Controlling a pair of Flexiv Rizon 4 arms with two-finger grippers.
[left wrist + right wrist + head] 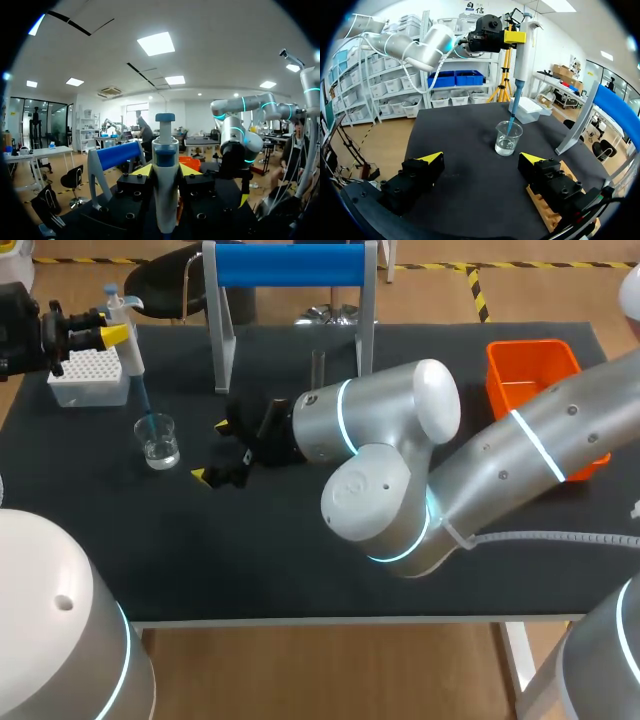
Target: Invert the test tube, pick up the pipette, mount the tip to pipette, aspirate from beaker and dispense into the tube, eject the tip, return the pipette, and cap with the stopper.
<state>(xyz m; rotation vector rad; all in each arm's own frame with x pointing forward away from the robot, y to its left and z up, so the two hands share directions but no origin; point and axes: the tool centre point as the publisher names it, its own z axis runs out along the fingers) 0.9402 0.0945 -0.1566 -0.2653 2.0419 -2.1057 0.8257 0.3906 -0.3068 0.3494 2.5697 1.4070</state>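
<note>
My left gripper (115,332) is shut on the white pipette (126,340), holding it upright over the glass beaker (158,441) at the table's left. The pipette's blue tip (144,397) reaches down into the beaker. From the left wrist, the pipette (165,185) stands between the yellow fingertips (142,170) of the left gripper (165,171). My right gripper (213,451) is open just right of the beaker with nothing between its fingers. In the right wrist view the beaker (508,138) with clear liquid lies ahead of the open right gripper (481,159), and the pipette (521,55) stands above it.
A white tip box (88,376) stands at the back left behind the beaker. The stand with a blue bar (290,265) is at the back middle, and an orange bin (532,378) at the back right. A wooden block (552,212) lies under the right gripper's finger.
</note>
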